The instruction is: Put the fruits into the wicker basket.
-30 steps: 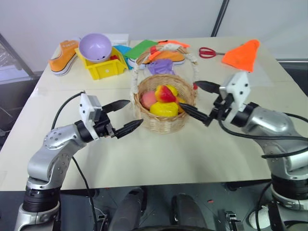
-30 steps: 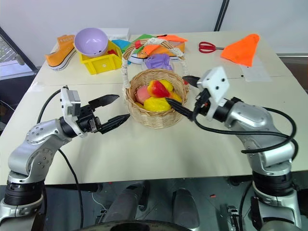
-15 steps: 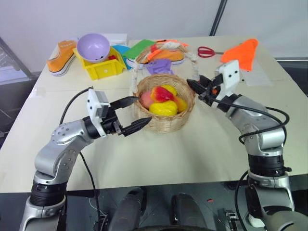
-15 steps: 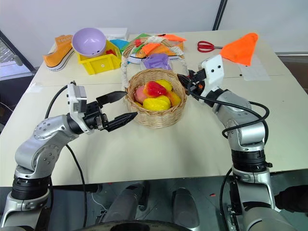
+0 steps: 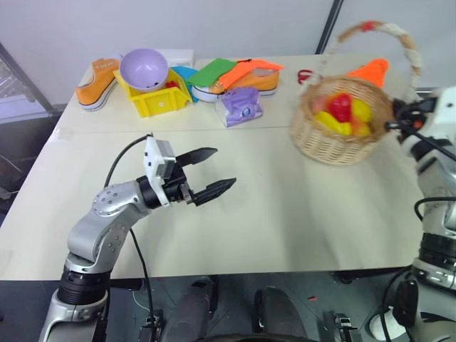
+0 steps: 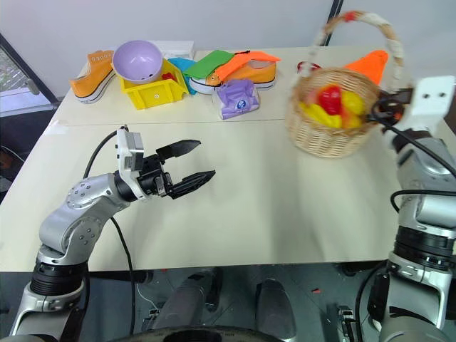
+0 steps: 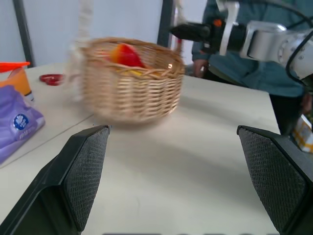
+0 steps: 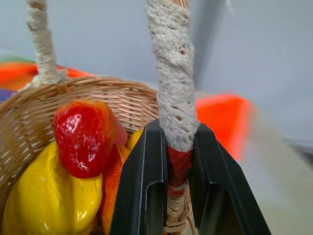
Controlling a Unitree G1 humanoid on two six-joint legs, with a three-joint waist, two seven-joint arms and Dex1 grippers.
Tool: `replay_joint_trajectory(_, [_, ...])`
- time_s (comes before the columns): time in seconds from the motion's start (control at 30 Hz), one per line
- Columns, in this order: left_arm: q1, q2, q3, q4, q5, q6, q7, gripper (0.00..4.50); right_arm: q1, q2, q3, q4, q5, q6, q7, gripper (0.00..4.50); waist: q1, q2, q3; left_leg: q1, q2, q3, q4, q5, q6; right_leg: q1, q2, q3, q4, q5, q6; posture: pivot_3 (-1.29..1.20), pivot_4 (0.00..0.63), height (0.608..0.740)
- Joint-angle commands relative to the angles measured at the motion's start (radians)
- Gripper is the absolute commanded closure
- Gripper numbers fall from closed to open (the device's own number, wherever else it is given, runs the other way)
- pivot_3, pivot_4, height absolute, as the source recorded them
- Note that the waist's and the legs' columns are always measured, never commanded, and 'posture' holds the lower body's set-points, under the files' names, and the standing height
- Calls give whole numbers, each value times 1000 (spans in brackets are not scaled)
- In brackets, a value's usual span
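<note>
The wicker basket (image 5: 333,137) hangs tilted in the air near the table's right edge, with red and yellow fruits (image 5: 343,112) piled inside it. My right gripper (image 5: 396,118) is shut on the base of the basket's taped handle (image 8: 173,103), at the rim. In the right wrist view its two black fingers (image 8: 142,191) pinch the white and red wrapping, with a red fruit (image 8: 84,134) and a yellow one (image 8: 46,196) just behind. My left gripper (image 5: 224,168) hovers open and holding nothing over the middle-left of the table, well apart from the basket (image 7: 129,85).
At the table's back are a yellow bin (image 5: 153,100) holding a purple bowl (image 5: 142,68), orange shoes (image 5: 96,82), coloured cards, a purple packet (image 5: 240,105), scissors and an orange cloth cone (image 5: 370,71). A person (image 7: 234,63) stands past the right edge.
My right gripper has shut on the basket's handle and swung right, taking the basket and its fruits from the table's middle to the right edge. The left gripper stays open.
</note>
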Motion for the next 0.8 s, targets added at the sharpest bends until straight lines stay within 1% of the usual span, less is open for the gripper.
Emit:
replay_joint_trajectory(0.03, [-32, -14, -10, 1, 11, -31, -4, 0, -29, -28, -45, 98, -8, -116, 1, 4438, -7, 1, 0, 0, 0, 0, 0, 0, 0, 0, 0, 0, 0, 0, 0, 0, 150, 740])
replay_joint_trajectory(0.1, [-31, -14, -11, 9, 19, -36, -8, 0, -22, -32, -49, 131, -7, -148, 14, 3408, -17, 2, 0, 0, 1, 1, 0, 0, 0, 0, 0, 0, 2, 0, 0, 0, 150, 740])
replay_joint_trajectory(0.13, [-30, -12, -9, 12, 22, -39, -8, 0, -16, -31, -55, 130, -2, -154, 15, 3051, -22, 2, 0, 1, 1, 1, 0, 0, 0, 0, 0, 1, 2, 0, 0, 0, 150, 740])
replay_joint_trajectory(0.2, [-26, -9, -3, 18, 24, -41, -2, 0, 7, -29, -68, 98, -1, -160, 2, 2090, -26, 2, 0, 1, 1, 1, 0, 0, 0, -1, 1, 0, 4, 0, 0, 0, 150, 740])
replay_joint_trajectory(0.23, [-25, -9, 1, 20, 24, -42, -1, 0, 16, -28, -72, 84, -2, -161, -3, 1532, -25, 2, 0, 1, 1, 1, 0, 0, 0, -1, 1, 1, 4, 0, 0, 0, 150, 740])
replay_joint_trajectory(0.27, [-19, -5, 6, 24, 30, -45, 3, 0, 51, -28, -78, 42, -4, -162, 3, 1155, -25, 2, 0, 1, 1, 1, 0, 1, 0, -1, 1, 1, 4, 0, 0, 0, 150, 740])
replay_joint_trajectory(0.33, [-5, 6, 23, 42, 51, -58, 11, 0, 139, -22, -95, -53, 10, -154, 31, 1155, -21, 2, 0, 1, 1, 1, 0, 1, 0, -1, 0, 1, 4, 0, 0, 0, 150, 740])
replay_joint_trajectory(0.43, [17, 31, 66, 84, 77, -74, 33, 0, 293, -5, -117, -188, 68, -148, 114, 1155, -16, 2, 0, 0, 1, 1, 0, 0, 0, -1, 0, 1, 4, -1, 1, 0, 150, 740])
replay_joint_trajectory(0.53, [52, 67, 117, 130, 104, -86, 49, 0, 433, 17, -114, -314, 170, -128, 223, 1155, -21, 3, 0, 1, 1, 0, 1, 0, 0, -1, 0, 1, 4, -1, 1, 0, 150, 740])
replay_joint_trajectory(0.6, [82, 93, 156, 161, 123, -101, 60, 0, 527, 18, -47, -412, 202, -116, 302, 1155, -26, 3, 0, 1, 2, 0, 1, 0, 0, -1, 0, 2, 4, -1, 0, 0, 150, 740])
replay_joint_trajectory(0.67, [110, 117, 178, 196, 155, -118, 71, 0, 571, 24, 31, -464, 212, -105, 348, 1155, -28, 3, -1, 1, 3, 0, 0, 0, 0, -2, 1, 2, 4, -2, -1, 0, 150, 740])
replay_joint_trajectory(0.73, [139, 135, 189, 227, 190, -136, 82, 0, 577, 32, 95, -473, 205, -101, 369, 1155, -28, 3, -1, 2, 3, 0, 0, 0, 0, -3, 0, 2, 4, -3, -3, 0, 150, 740])
replay_joint_trajectory(0.8, [176, 140, 203, 232, 200, -154, 85, 0, 550, 38, 145, -440, 170, -120, 372, 1155, -26, 3, -1, 2, 3, 0, 0, -1, -1, -4, 0, 2, 4, -3, -3, 0, 150, 740])
